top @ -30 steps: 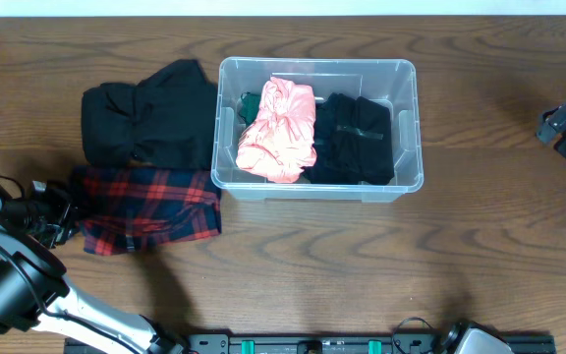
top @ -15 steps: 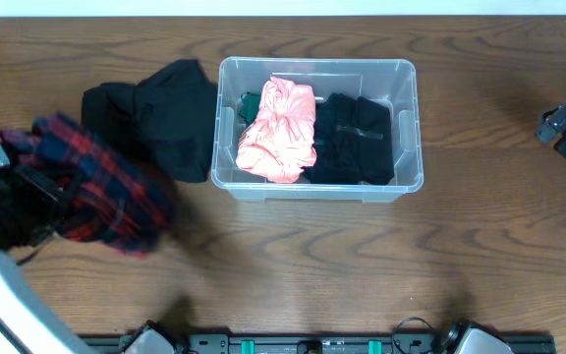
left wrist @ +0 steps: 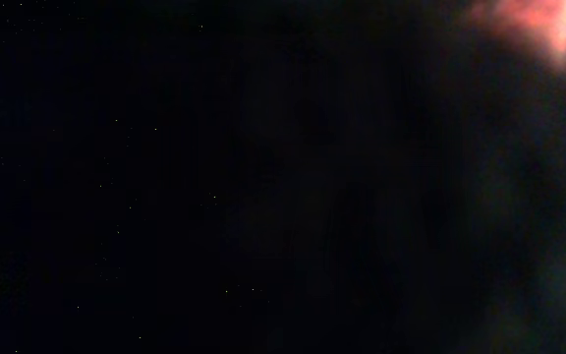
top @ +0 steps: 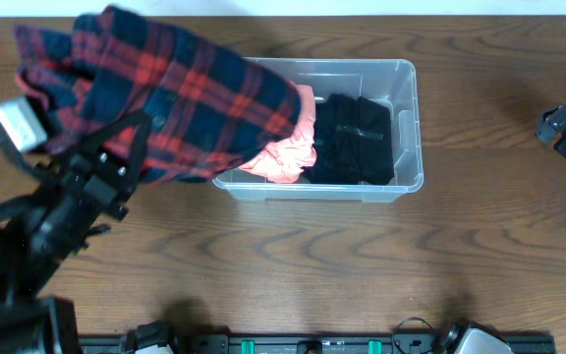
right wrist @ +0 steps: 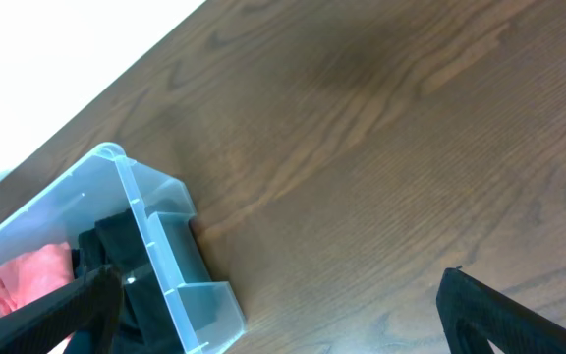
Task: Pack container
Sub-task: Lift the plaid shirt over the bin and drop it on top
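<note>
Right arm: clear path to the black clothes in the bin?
Probably yes: the black clothes lie uncovered at the right end of the container, nearest the right gripper; the plaid shirt covers only the left end.

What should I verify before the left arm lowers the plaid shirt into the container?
1. Plaid shirt over the container: ok. It hangs above the left end, though part of it spreads past the rim on the left.
2. Left end effector's grip on the shirt: cannot tell. Cloth hides it from overhead and the left wrist view is almost black.
3. Free room at the left end: cannot tell, because the shirt covers it. A pink garment and a black garment fill the middle and right.
4. Right end effector out of the way: ok. It is open and off to the container's right.
5. Container flat on the table: ok.
</note>
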`<control>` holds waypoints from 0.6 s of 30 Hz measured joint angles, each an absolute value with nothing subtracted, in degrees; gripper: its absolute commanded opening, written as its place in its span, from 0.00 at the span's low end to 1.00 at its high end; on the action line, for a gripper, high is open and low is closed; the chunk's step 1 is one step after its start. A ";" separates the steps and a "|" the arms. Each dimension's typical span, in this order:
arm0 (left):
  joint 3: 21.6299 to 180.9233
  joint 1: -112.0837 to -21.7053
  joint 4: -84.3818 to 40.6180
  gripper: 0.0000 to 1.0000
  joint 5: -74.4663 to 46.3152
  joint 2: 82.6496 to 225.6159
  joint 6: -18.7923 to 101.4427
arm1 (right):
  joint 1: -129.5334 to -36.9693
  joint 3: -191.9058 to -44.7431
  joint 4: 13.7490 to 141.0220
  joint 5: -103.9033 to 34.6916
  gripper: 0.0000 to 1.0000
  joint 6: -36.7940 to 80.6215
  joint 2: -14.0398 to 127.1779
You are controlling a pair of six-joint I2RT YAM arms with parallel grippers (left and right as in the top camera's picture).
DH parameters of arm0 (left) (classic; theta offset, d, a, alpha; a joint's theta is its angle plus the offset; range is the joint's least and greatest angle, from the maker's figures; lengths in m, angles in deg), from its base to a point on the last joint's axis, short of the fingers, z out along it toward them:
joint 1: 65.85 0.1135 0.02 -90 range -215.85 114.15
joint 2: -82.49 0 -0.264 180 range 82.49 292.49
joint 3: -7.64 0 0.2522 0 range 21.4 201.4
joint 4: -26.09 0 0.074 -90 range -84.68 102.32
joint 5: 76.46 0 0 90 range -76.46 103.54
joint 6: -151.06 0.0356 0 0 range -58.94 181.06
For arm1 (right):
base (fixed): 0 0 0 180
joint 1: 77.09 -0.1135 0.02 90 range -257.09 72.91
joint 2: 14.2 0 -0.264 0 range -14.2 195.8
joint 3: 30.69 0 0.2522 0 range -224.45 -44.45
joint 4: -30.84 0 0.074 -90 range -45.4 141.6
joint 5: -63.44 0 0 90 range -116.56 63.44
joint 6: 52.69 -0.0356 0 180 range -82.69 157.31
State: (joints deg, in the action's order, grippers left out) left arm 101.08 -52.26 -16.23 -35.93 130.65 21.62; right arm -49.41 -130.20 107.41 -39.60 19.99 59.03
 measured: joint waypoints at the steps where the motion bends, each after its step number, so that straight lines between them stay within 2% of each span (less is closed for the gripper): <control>1: 101.08 -54.64 -14.68 0.06 -34.84 131.89 19.87 | -49.41 -130.20 107.43 -39.62 0.99 19.97 59.03; 8: 101.08 -75.50 -2.11 0.06 -23.36 150.01 11.20 | -49.41 -130.20 107.41 -39.60 0.99 19.99 59.03; 18: 100.53 -92.57 7.07 0.06 -10.36 173.57 2.34 | -49.41 -130.18 107.41 -39.60 0.99 19.99 59.03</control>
State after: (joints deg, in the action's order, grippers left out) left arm 100.53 -92.57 7.07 -10.36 173.57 2.34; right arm -49.41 -130.18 107.41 -39.60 19.99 59.03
